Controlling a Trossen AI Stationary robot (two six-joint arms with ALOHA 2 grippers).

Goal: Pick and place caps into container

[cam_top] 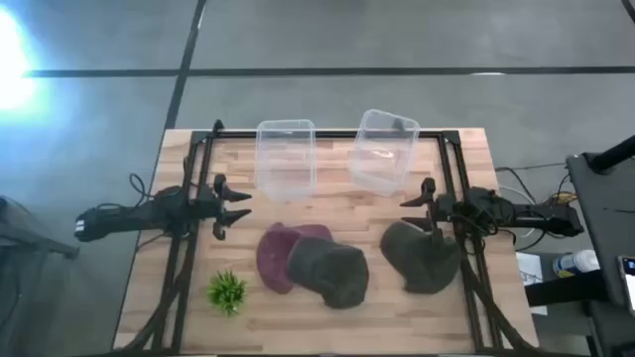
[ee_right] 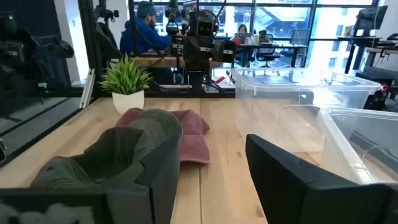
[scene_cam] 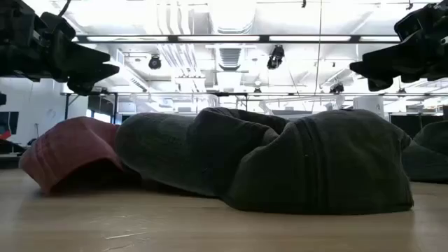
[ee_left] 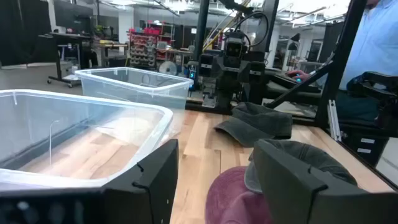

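Observation:
A maroon-purple cap (cam_top: 277, 252) lies flat at the table's middle, and a dark grey-olive cap (cam_top: 330, 271) overlaps its right side. A second dark grey-olive cap (cam_top: 421, 255) rests on the wood to the right. My left gripper (cam_top: 234, 206) hovers open above the table, left of the caps and beside the left clear container (cam_top: 286, 159). My right gripper (cam_top: 417, 210) hovers open just above the far edge of the right cap, near the right clear container (cam_top: 383, 151). Neither gripper holds anything.
A small green plant (cam_top: 227, 292) stands near the table's near-left corner. Both clear containers sit along the far edge. A black frame (cam_top: 189, 178) runs along the table's sides. A person (ee_left: 379, 43) is beyond the right edge; another person (ee_right: 144, 31) sits beyond the left.

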